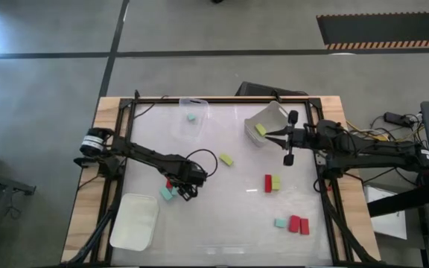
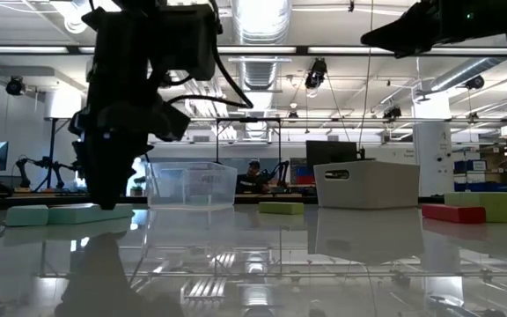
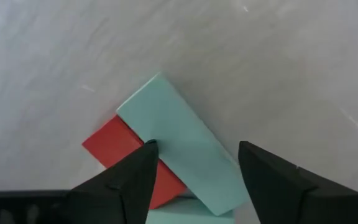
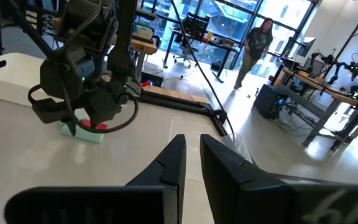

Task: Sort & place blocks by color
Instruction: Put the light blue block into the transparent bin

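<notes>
- The clear tray (image 1: 193, 119) at 12 o'clock holds one mint block (image 1: 191, 116).
- The tilted tray (image 1: 268, 123) at 1 o'clock holds one yellow-green block (image 1: 261, 129).
- The white tray (image 1: 134, 221) at 8 o'clock shows no block.
- The left gripper (image 1: 187, 191) stands at 9 o'clock with fingers open over a mint block (image 3: 185, 149) touching a red block (image 3: 120, 149).
- The right gripper (image 1: 263, 135), fingers closed, hangs at the tilted tray's rim.
- Loose blocks (image 1: 293, 223) lie at 5 o'clock near the table edge; the centre has free room.
</notes>
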You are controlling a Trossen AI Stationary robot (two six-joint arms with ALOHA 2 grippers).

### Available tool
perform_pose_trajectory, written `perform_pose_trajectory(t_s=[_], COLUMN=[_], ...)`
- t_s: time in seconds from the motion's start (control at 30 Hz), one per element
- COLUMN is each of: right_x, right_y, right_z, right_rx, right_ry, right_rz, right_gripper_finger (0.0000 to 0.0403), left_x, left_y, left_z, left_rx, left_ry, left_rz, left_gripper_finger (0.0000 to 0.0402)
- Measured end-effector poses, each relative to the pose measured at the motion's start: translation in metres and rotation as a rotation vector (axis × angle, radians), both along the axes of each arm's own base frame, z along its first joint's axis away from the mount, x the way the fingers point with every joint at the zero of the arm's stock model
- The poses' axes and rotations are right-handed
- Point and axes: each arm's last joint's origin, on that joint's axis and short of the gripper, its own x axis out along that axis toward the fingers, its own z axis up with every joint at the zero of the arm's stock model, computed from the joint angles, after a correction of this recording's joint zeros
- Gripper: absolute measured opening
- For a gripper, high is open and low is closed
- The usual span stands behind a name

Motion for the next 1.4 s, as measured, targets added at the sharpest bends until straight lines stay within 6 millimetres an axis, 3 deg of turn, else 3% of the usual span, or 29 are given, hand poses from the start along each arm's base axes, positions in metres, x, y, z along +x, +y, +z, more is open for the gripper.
perform_pose_trajectory(t_s=[0.37, 0.43, 0.57, 0.93, 1.17, 1.4], right_x=[0.002, 0.002, 0.002, 0.002, 0.002, 0.002], right_y=[-0.001, -0.001, -0.001, -0.001, -0.001, -0.001], right_z=[-0.002, -0.002, -0.002, -0.002, -0.002, -0.002], right_rx=[-0.015, -0.015, -0.014, -0.015, -0.015, -0.015], right_ry=[0.014, 0.014, 0.014, 0.014, 0.016, 0.019], right_rz=[-0.008, -0.008, -0.008, -0.012, -0.024, -0.024], right_gripper_finger=[0.0038, 0.0038, 0.0038, 0.0038, 0.0038, 0.0038], left_x=[0.001, 0.004, 0.014, 0.003, -0.003, 0.004], left_y=[0.000, 0.000, -0.001, 0.002, 0.002, 0.001], left_z=[-0.004, -0.004, 0.002, 0.027, 0.028, 0.015], left_rx=[0.011, 0.009, 0.034, 0.034, 0.028, 0.023], left_ry=[-0.041, -0.067, -0.146, -0.193, -0.205, -0.215], left_rz=[0.000, 0.000, -0.005, -0.003, 0.006, 0.004], left_gripper_finger=[0.0018, 0.0007, 0.0018, 0.0040, 0.0136, 0.0228])
